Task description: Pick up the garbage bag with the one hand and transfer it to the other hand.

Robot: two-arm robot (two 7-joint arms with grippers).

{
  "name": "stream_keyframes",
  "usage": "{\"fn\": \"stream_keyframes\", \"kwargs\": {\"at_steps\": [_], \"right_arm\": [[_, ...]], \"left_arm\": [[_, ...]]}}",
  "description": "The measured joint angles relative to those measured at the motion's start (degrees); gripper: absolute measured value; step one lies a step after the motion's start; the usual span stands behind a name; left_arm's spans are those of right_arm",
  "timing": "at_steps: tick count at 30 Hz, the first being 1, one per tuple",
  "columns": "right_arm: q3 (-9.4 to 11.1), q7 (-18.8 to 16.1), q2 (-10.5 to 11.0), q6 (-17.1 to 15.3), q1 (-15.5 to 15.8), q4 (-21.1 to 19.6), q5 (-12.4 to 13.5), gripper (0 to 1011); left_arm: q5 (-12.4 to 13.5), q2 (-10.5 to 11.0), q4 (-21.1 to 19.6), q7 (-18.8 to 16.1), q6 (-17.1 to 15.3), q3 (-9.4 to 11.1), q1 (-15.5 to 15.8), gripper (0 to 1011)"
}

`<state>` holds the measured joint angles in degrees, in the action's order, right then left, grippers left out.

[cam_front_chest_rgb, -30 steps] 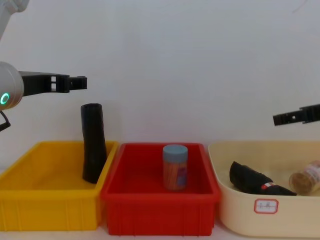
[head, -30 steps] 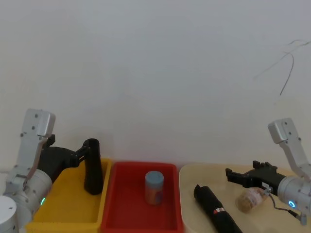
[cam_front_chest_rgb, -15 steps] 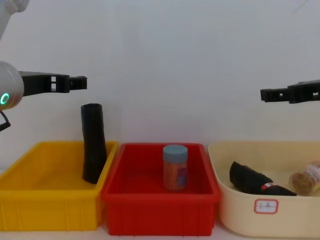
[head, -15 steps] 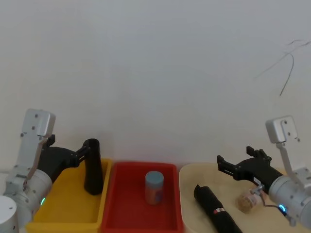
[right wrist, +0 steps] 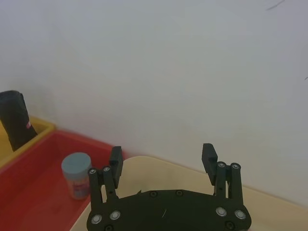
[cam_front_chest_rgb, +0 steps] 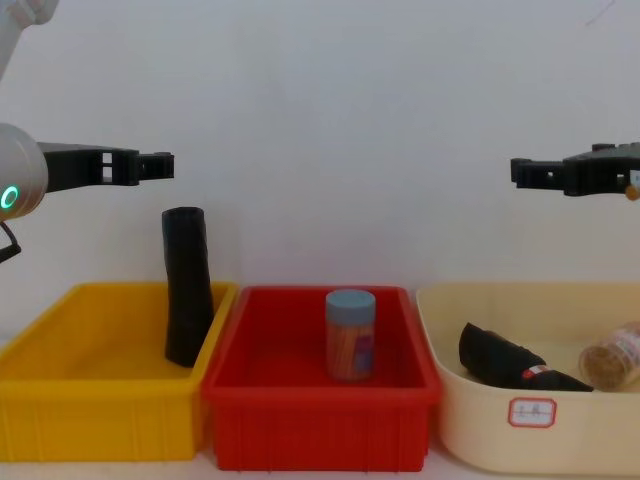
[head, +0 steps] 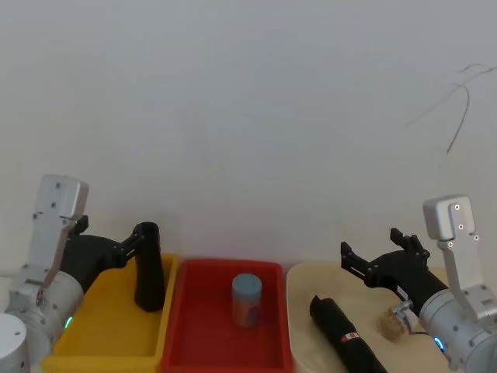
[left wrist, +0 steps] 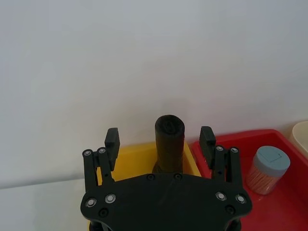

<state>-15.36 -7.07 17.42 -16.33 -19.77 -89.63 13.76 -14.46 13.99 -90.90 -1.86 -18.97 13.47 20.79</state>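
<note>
At the robot's left, see the left end effector [cam_front_chest_rgb: 160, 164] held level above the yellow bin [cam_front_chest_rgb: 100, 420], spread wide and gripping nothing. Note the garbage bag [cam_front_chest_rgb: 187, 290] below it: standing upright in that bin's far right corner, leaning slightly against the wall next to the red bin [cam_front_chest_rgb: 320, 420], with its top clear of the fingers and not touched. From the left wrist view, find the roll lined up between the two open fingers but farther off. Judge this as the approach step, with no grasp begun. Next, probably lower and advance so the pads straddle the upper part of the roll, then close firmly and lift straight up to clear the bin wall. At the right, find the right end effector [cam_front_chest_rgb: 520, 171] raised above the cream bin [cam_front_chest_rgb: 480, 420], equally open and empty, pointing towards the middle as if waiting to receive. As to materials: expect rolled black plastic film, matte and slightly yielding, a thick cylinder with a small red mark near the top; rigid, smooth, glossy plastic bins. Leave alone the blue-lidded jar [cam_front_chest_rgb: 350, 335] in the red bin, and the second black roll [cam_front_chest_rgb: 505, 360] lying tilted beside a clear jar [cam_front_chest_rgb: 612, 365] in the cream one.
</note>
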Motion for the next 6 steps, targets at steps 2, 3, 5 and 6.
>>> {"fn": "stream_keyframes", "kwargs": {"at_steps": [2,3,5,6], "right_arm": [[0.0,0.3,-0.2,0.5,0.3,-0.2,-0.2,1001],[0.0,0.3,-0.2,0.5,0.3,-0.2,-0.2,1001],[0.0,0.5,-0.3,0.9,0.5,-0.3,-0.3,1001],[0.0,0.6,-0.4,1.1,0.6,-0.4,-0.4,1001]], "left_arm": [[0.0,0.0,0.0,0.0,0.0,0.0,0.0,1001],[0.0,0.0,0.0,0.0,0.0,0.0,0.0,1001],[0.0,0.0,0.0,0.0,0.0,0.0,0.0,1001],[0.0,0.0,0.0,0.0,0.0,0.0,0.0,1001]]}}
